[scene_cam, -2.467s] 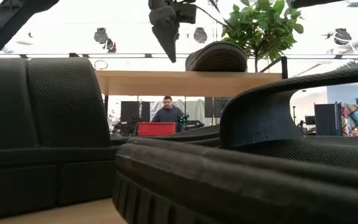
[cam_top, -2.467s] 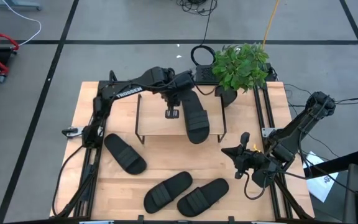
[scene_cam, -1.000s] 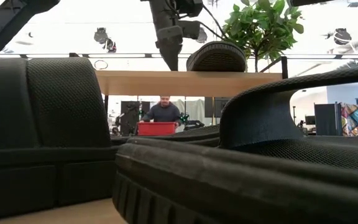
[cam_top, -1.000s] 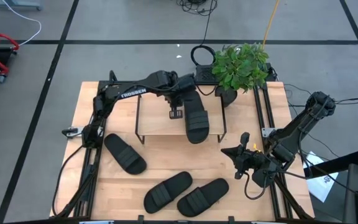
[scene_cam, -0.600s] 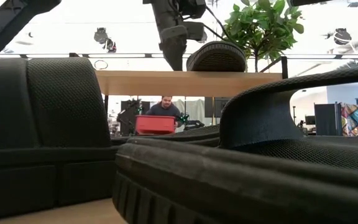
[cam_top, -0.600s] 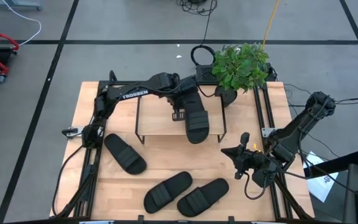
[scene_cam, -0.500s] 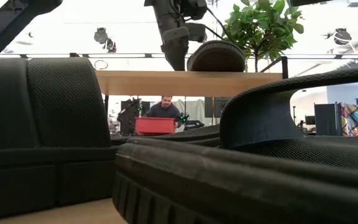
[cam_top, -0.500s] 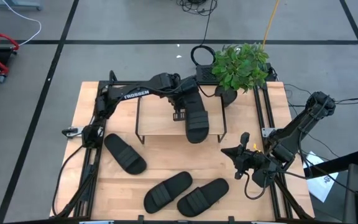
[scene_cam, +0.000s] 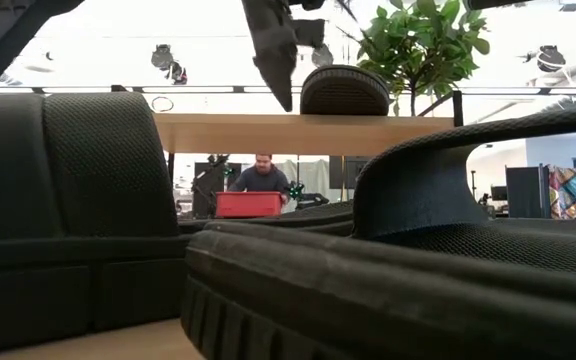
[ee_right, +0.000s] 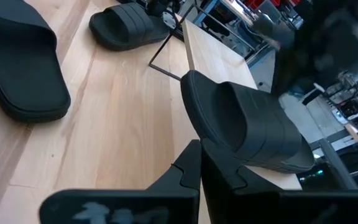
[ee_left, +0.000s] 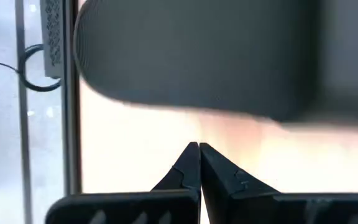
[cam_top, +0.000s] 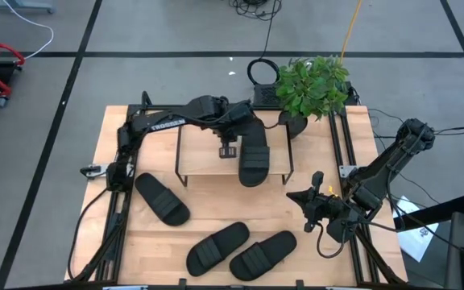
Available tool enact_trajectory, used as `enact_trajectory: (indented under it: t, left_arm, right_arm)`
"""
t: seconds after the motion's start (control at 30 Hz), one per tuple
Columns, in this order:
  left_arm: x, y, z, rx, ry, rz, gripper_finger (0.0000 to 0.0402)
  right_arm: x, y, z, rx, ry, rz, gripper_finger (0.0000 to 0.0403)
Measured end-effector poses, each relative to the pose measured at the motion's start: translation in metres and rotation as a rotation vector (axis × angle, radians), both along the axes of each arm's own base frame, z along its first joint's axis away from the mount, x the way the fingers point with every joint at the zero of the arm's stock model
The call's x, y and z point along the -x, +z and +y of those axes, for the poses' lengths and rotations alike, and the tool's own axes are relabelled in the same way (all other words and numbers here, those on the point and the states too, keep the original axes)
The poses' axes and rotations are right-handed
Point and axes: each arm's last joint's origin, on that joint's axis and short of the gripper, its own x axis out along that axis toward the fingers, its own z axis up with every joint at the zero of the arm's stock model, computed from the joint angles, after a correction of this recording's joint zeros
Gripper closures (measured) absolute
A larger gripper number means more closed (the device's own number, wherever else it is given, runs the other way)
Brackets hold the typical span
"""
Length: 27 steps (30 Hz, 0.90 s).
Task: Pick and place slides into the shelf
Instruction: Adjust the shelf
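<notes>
One black slide (cam_top: 252, 153) lies on the shelf's wooden top (cam_top: 208, 157), on its right half, with its near end a little over the near edge. It also shows in the low view (scene_cam: 345, 92), the left wrist view (ee_left: 197, 56) and the right wrist view (ee_right: 247, 130). My left gripper (cam_top: 229, 151) is shut and empty just left of this slide, above the plank (scene_cam: 285, 100), and a strip of plank shows between its fingertips (ee_left: 199, 149) and the slide. Three more slides (cam_top: 162, 198) (cam_top: 217, 247) (cam_top: 263, 254) lie on the table. My right gripper (cam_top: 306, 197) is shut and empty at the table's right side.
A potted plant (cam_top: 312, 84) stands at the table's far right, beside the shelf. The shelf's left half is bare wood. In the low view two slides (scene_cam: 68, 200) (scene_cam: 448, 250) close to the camera block most of the table. A person with a red crate (scene_cam: 253, 205) is in the room behind.
My left gripper went toward the slide on the shelf, then drew back a little toward the table's left, rose and tipped, staying shut. The slide has turned slightly, its near end swinging toward the table's left, and now lies straighter on the plank.
</notes>
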Motion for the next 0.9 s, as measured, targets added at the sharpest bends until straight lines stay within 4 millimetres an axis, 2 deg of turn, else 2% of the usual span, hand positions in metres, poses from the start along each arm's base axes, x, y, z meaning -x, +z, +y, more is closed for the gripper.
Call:
enact_trajectory:
  t: [0.13, 0.23, 0.37, 0.47, 0.6, 0.77, 0.9]
  left_arm:
    - [0.026, 0.038, -0.021, -0.021, -0.032, -0.058, 0.0401]
    - [0.051, 0.067, -0.038, -0.034, -0.081, -0.157, 0.0401]
    - [0.08, 0.082, -0.055, -0.041, -0.156, -0.333, 0.0402]
    - [0.105, 0.075, -0.065, -0.01, -0.243, -0.476, 0.0402]
    - [0.141, 0.049, -0.074, 0.001, -0.253, -0.643, 0.0402]
    - [0.19, 0.008, -0.079, -0.011, -0.066, -0.784, 0.0402]
    - [0.22, -0.027, -0.081, -0.048, 0.092, -0.861, 0.0402]
  right_arm:
    - [0.003, 0.0, 0.002, 0.009, -0.006, -0.017, 0.0403]
    - [0.012, 0.002, 0.005, 0.054, -0.027, -0.062, 0.0403]
    - [0.033, 0.007, 0.003, -0.005, -0.018, -0.103, 0.0403]
    - [0.045, 0.01, 0.002, -0.085, -0.009, -0.136, 0.0403]
    - [0.052, 0.008, -0.003, -0.135, -0.023, -0.177, 0.0403]
    - [0.058, 0.01, -0.014, -0.194, -0.068, -0.222, 0.0403]
    - [0.064, 0.008, -0.025, -0.224, -0.121, -0.221, 0.0403]
